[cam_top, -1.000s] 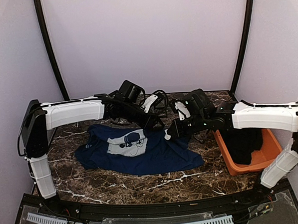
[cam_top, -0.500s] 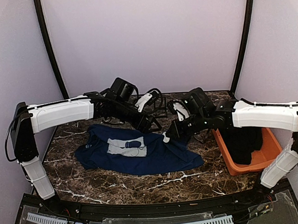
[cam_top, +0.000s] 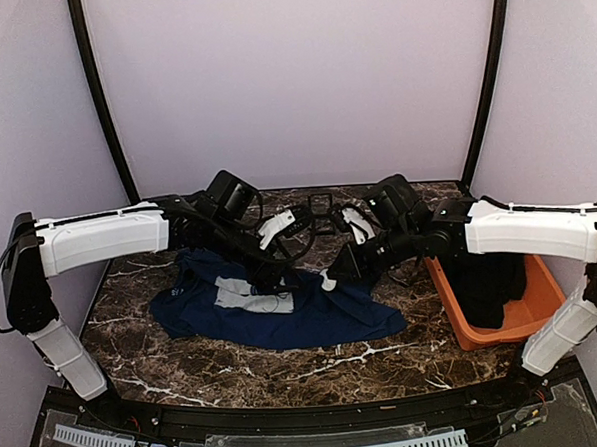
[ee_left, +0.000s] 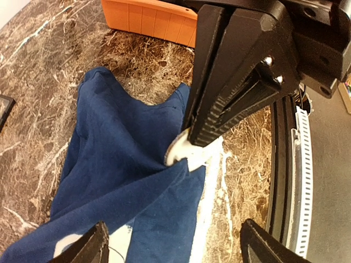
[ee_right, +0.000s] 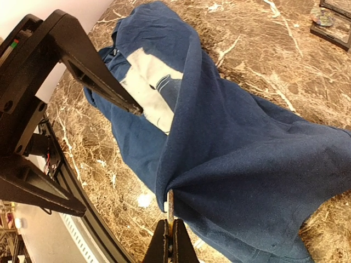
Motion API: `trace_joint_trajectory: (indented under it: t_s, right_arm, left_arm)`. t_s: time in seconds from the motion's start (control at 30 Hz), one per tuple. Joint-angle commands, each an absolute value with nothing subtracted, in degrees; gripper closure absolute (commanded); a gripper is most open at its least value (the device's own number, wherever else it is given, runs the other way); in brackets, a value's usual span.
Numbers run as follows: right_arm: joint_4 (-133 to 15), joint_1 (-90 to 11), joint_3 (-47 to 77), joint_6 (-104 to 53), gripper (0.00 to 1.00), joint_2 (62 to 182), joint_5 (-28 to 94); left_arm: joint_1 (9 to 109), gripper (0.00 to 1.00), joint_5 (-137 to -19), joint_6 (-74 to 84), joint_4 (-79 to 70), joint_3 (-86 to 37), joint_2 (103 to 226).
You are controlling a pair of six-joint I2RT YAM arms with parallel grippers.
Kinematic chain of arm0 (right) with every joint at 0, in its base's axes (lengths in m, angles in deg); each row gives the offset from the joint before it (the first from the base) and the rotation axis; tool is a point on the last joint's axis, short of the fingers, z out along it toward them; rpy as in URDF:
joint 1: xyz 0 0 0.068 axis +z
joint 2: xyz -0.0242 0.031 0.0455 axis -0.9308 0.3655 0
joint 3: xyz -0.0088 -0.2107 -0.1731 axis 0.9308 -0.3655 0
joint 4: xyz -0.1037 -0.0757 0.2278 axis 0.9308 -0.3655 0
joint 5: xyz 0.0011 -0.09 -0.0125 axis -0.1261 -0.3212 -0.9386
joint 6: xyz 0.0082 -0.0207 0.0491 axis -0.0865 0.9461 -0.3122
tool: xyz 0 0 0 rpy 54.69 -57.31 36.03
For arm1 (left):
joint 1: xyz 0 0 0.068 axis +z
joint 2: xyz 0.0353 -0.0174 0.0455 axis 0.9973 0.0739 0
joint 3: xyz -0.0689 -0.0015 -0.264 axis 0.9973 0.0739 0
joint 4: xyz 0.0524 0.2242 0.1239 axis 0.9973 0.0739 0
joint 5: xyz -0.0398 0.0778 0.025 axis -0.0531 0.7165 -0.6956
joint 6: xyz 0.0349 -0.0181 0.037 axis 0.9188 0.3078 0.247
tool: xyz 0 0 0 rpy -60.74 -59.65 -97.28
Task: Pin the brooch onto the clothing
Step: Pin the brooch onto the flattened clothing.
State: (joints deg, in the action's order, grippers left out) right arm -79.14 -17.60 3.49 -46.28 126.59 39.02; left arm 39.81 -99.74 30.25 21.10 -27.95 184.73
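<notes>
The navy T-shirt (cam_top: 283, 314) lies on the marble table, its light print (cam_top: 244, 296) facing up. My right gripper (cam_top: 333, 274) is shut on the small round brooch (ee_right: 170, 207), held edge-on against a raised fold of the shirt (ee_right: 230, 142). The brooch's white back (ee_left: 182, 150) shows in the left wrist view between the right gripper's black fingers (ee_left: 230, 93). My left gripper (ee_left: 175, 245) is open and empty, hovering over the shirt (ee_left: 120, 164) just left of the brooch. Its fingers (ee_right: 96, 74) show over the print in the right wrist view.
An orange bin (cam_top: 529, 322) with a black garment (cam_top: 482, 284) stands at the right, and its wall shows in the left wrist view (ee_left: 148, 19). A small black case (ee_right: 333, 22) lies on the marble behind the shirt. The black front rail (ee_left: 277, 181) runs along the near edge.
My left arm has swung left and toward me, bringing its gripper down over the shirt by the print. My right gripper has shifted slightly left, keeping hold of the brooch at the fold.
</notes>
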Motion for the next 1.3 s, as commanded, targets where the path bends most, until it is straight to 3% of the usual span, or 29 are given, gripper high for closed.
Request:
trace_joint_trajectory:
  t_s: [0.0, 0.57, 0.9, 1.1, 1.27]
  right_arm:
    - [-77.44, -17.07, 5.14, -45.04, 1.00, 125.96, 43.32]
    - [-72.79, -17.06, 2.77, -45.98, 1.00, 126.37, 50.75]
    - [-72.08, -17.06, 2.91, -45.46, 1.00, 126.41, 52.06]
    - [-71.34, -17.06, 2.46, -45.10, 1.00, 126.14, 53.37]
    - [-71.13, -17.06, 2.24, -44.81, 1.00, 125.88, 53.89]
  left_arm:
    - [39.71, 0.18, -99.14, 33.68, 17.32, -25.58, 182.61]
    - [39.71, 0.20, -107.37, 29.26, 10.08, -22.88, 182.10]
    - [39.71, 0.28, -107.47, 30.42, 12.08, -22.92, 181.90]
    - [39.71, 0.40, -105.95, 31.38, 13.22, -22.81, 181.81]
    - [39.71, 0.42, -106.17, 31.22, 13.39, -22.98, 182.06]
